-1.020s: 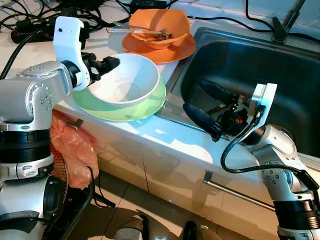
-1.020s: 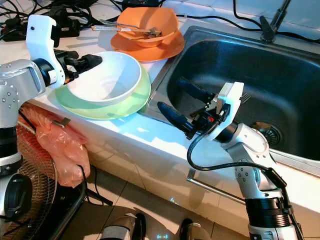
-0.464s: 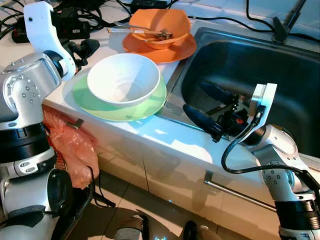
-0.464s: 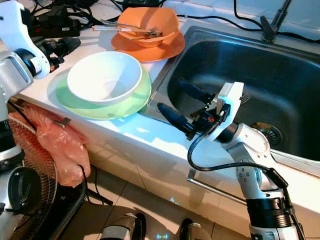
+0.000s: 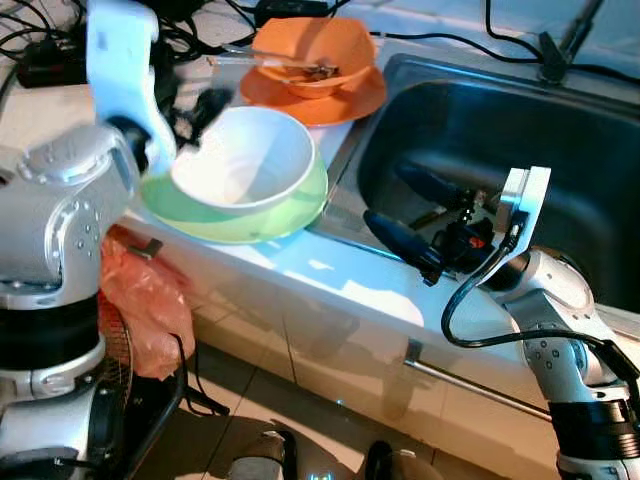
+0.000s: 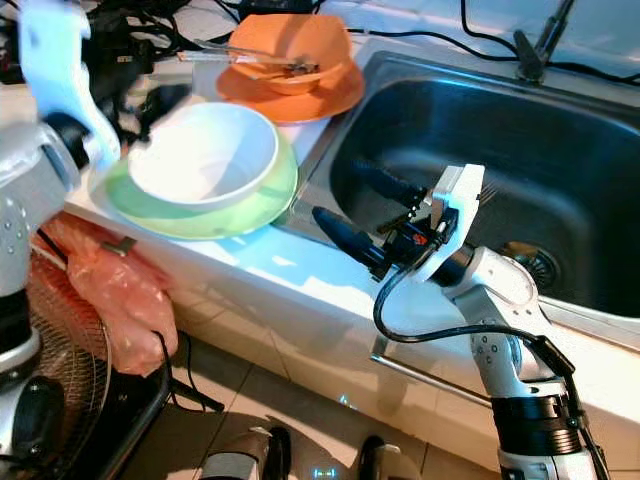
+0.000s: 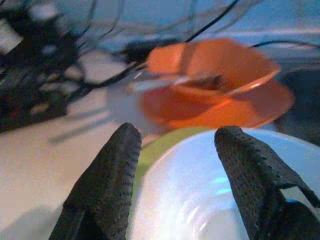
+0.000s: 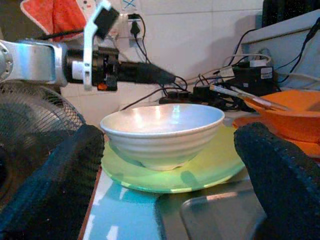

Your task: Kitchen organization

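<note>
A white bowl (image 5: 243,158) sits in a green plate (image 5: 262,218) at the counter's front edge. Behind them an orange bowl (image 5: 315,42) holding utensils (image 5: 290,68) rests on an orange plate (image 5: 330,102). My left gripper (image 5: 203,106) is blurred beside the white bowl's far left rim. In the left wrist view, that gripper (image 7: 177,132) is open, its fingers (image 7: 107,180) straddling the rim of the bowl (image 7: 200,195). My right gripper (image 5: 386,194) hangs open and empty over the sink's front left edge, pointing at the bowl (image 8: 162,131).
The steel sink (image 5: 520,130) takes up the right, with a faucet base (image 5: 553,60) behind it. Cables and power strips (image 5: 40,45) crowd the counter's back left. A pink bag (image 5: 150,300) and a fan (image 6: 60,350) stand below the counter. A cabinet handle (image 5: 470,385) sticks out.
The left gripper held the bowl's rim a second ago, pulled away to the left, and has now swung back beside the rim. The right arm is still.
</note>
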Controlling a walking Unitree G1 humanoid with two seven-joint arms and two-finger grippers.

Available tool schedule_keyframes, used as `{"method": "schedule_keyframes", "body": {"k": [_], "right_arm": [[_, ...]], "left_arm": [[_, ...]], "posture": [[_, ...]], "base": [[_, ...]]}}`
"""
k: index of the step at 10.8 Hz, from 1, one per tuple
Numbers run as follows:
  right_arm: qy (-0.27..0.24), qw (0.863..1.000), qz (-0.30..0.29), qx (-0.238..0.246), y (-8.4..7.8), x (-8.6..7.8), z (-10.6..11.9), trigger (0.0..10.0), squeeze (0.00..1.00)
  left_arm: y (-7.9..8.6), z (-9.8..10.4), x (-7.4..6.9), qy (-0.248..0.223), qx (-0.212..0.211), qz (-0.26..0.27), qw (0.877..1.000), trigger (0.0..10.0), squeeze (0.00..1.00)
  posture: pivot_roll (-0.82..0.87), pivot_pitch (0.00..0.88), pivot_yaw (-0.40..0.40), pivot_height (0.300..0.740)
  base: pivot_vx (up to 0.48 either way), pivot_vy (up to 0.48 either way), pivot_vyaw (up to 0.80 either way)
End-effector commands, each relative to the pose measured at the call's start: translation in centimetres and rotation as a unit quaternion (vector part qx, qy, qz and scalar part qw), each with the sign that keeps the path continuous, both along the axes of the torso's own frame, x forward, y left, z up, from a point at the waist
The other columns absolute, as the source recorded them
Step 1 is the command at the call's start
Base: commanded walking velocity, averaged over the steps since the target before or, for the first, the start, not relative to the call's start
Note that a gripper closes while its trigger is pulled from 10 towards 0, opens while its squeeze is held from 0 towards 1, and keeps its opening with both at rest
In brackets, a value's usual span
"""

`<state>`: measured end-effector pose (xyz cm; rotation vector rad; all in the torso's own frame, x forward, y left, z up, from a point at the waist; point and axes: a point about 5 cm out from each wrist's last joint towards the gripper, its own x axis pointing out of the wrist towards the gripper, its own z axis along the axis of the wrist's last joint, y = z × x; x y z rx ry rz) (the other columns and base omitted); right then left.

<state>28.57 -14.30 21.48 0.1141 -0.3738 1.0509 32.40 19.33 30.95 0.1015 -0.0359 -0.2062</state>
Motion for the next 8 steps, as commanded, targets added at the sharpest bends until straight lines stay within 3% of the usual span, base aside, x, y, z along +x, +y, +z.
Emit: {"method": "schedule_keyframes", "body": {"k": [1,3,8], "right_arm": [[-0.004,1.0,0.009,-0.005,0.1,-0.2,0.1,10.0,0.0],[-0.004,1.0,0.013,-0.005,0.2,-0.2,0.1,10.0,0.0],[-0.002,1.0,0.018,-0.007,0.4,-0.2,0.1,10.0,0.0]], "left_arm": [[0.9,0.0,-0.1,0.004,-0.011,0.03,0.999,10.0,0.0],[1.5,-1.2,-0.1,0.049,-0.048,0.06,0.996,10.0,0.0],[0.4,-3.9,0.0,0.122,-0.094,0.038,0.987,10.0,0.0]], "posture": [[0.15,0.186,0.028,0.74],[0.15,0.187,0.027,0.74],[0.15,0.191,0.025,0.74]], "base": [[0.0,0.0,0.0],[0.0,0.0,0.0],[0.0,0.0,0.0]]}}
